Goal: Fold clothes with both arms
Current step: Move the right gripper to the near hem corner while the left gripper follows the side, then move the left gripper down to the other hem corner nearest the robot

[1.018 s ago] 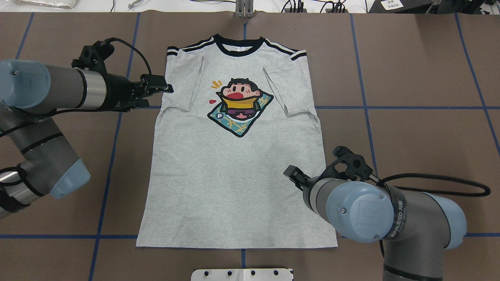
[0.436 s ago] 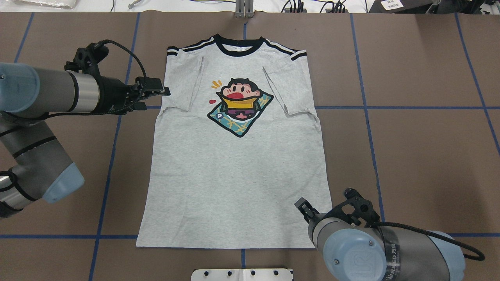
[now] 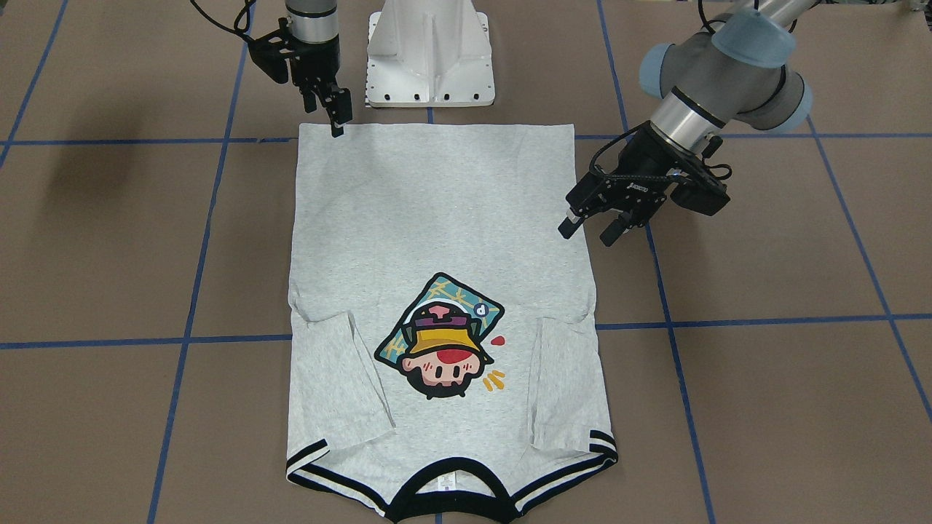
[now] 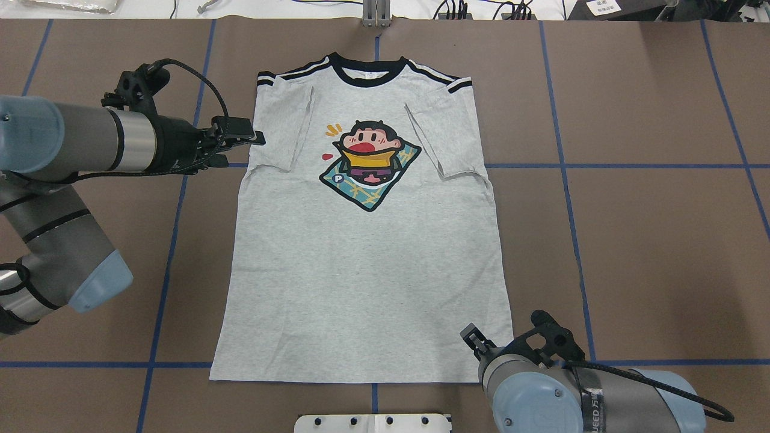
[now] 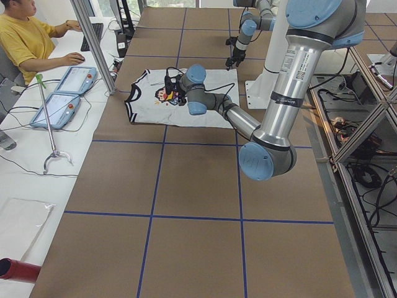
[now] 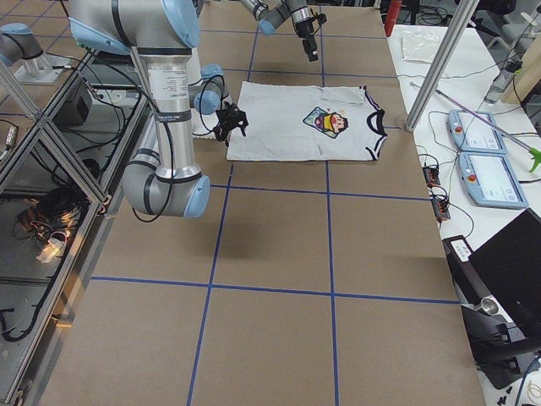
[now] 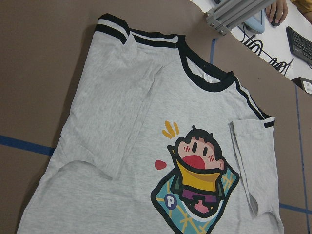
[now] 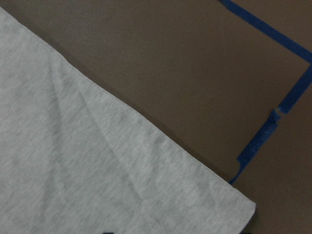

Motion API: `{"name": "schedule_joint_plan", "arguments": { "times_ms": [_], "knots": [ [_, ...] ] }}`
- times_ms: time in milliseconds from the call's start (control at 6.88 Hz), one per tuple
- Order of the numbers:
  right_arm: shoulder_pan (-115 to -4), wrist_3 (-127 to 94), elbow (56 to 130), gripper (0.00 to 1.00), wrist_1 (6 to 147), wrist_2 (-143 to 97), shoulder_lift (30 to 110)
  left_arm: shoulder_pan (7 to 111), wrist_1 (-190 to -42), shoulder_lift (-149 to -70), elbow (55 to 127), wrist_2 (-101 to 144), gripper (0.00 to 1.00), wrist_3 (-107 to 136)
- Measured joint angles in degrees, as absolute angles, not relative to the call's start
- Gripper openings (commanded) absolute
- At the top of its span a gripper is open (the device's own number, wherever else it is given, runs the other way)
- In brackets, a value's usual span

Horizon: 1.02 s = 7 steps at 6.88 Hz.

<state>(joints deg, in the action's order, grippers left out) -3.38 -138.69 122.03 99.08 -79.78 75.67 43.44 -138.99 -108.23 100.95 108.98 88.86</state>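
The grey T-shirt [image 4: 361, 270] is being laid out flat and face-up on the brown table [image 4: 631, 240]. Its black collar [image 4: 367, 75] is being pointed away from the robot. Both sleeves are being shown folded in over the chest, either side of the cartoon print [image 4: 368, 163].

The left gripper [image 3: 586, 234] is being held at the shirt's left side edge, around armpit level. Its fingers are being held apart with nothing between them. The cloth isn't being touched.

The right gripper [image 3: 328, 116] is being pointed down at the hem's right corner [image 8: 234, 204], near the white pedestal base [image 3: 431, 54]. Its fingers are being held apart too, and nothing is being gripped.
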Motion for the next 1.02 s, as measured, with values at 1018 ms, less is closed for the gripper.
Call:
{"name": "schedule_joint_plan", "arguments": {
  "times_ms": [1018],
  "knots": [
    [-1.7,-144.7,120.3,0.69,98.4,-80.1,79.3,43.0,-138.7,-108.7,100.1,108.9,0.99,88.7]
  ]
}}
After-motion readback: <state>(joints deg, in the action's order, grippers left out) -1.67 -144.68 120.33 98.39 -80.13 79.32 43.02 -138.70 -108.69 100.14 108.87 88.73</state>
